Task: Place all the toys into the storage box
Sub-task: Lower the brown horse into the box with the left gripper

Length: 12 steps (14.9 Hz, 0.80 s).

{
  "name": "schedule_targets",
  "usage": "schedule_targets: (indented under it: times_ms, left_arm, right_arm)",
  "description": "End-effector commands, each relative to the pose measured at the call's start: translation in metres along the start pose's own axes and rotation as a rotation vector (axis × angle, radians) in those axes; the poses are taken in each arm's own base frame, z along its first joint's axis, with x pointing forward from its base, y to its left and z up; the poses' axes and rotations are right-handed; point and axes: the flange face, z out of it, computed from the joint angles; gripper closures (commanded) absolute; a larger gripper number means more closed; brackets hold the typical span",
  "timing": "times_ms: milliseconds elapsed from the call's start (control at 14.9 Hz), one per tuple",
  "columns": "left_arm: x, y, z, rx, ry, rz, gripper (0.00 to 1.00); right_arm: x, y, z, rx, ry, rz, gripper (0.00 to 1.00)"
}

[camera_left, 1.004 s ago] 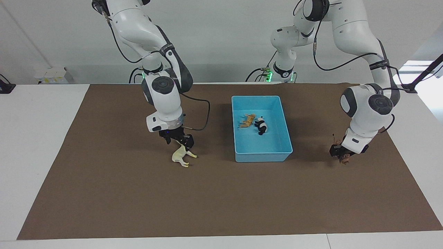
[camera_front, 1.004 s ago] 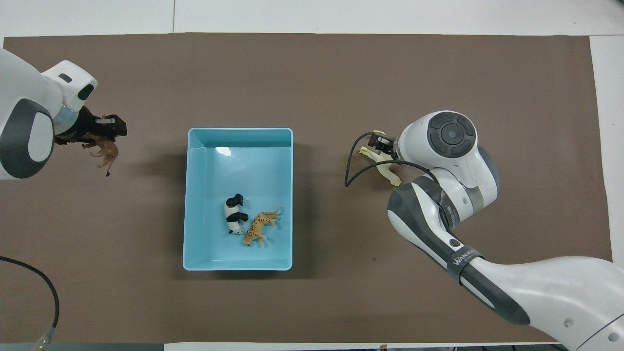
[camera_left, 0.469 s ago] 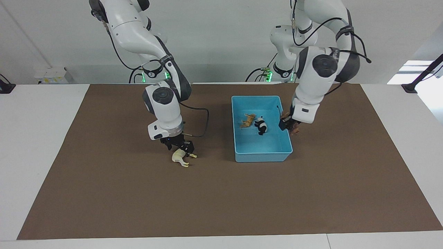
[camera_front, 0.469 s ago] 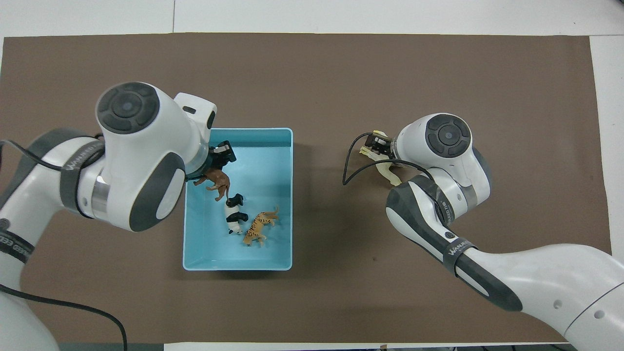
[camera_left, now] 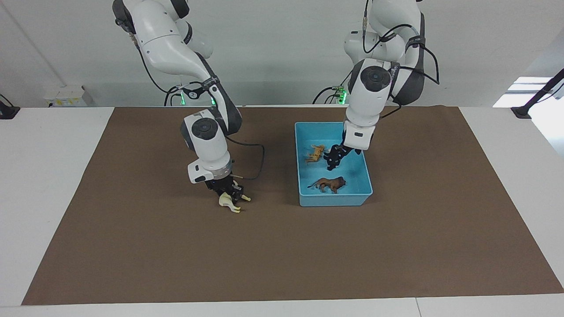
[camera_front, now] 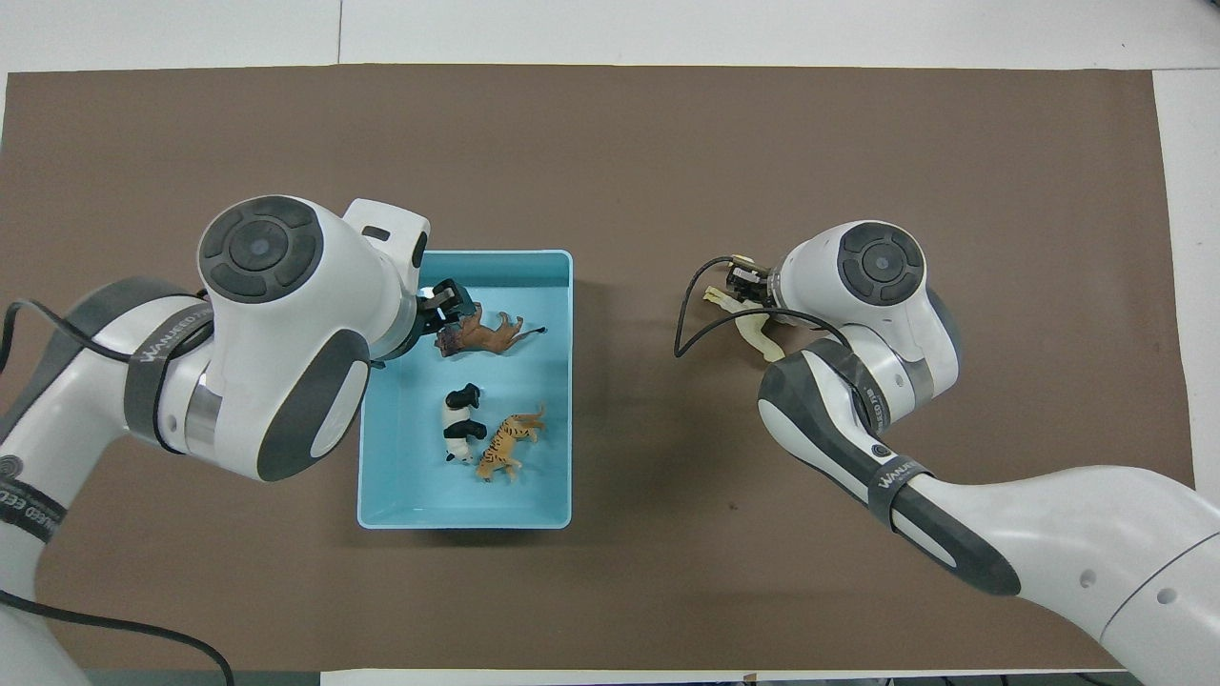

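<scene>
The light blue storage box (camera_left: pixel 335 200) (camera_front: pixel 465 520) lies mid-table. In it are the orange tiger (camera_left: pixel 315 153) (camera_front: pixel 505 446), the panda (camera_front: pixel 460 426) and the brown lion (camera_left: pixel 330 184) (camera_front: pixel 484 333), which lies on its side, farther from the robots than the other two. My left gripper (camera_left: pixel 335 157) (camera_front: pixel 450 307) hangs open and empty over the box, just above the lion's head; it hides the panda in the facing view. The cream horse (camera_left: pixel 228 201) (camera_front: pixel 760 338) lies on the mat toward the right arm's end. My right gripper (camera_left: pixel 227 192) (camera_front: pixel 748 286) is low over it, open around its body.
A brown mat (camera_left: pixel 282 255) covers the white table (camera_left: pixel 44 176). A black cable (camera_left: pixel 260 154) loops from the right wrist, beside the horse.
My left gripper carried the lion from the mat at the left arm's end to over the box and let it go; it now lies in the box. My right gripper sank lower onto the horse.
</scene>
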Motion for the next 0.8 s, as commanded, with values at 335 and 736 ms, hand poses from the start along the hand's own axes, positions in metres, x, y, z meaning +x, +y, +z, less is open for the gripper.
schedule_targets:
  times_ms: [335, 736]
  left_arm:
    - [0.078, -0.141, -0.105, 0.036, -0.090, 0.340, 0.00]
    - [0.088, -0.164, -0.111, 0.041, -0.100, 0.429, 0.00]
  right_arm:
    - [0.006, -0.039, -0.054, -0.069, 0.008, -0.025, 1.00]
    - [-0.086, -0.160, -0.173, 0.023, -0.040, -0.079, 1.00]
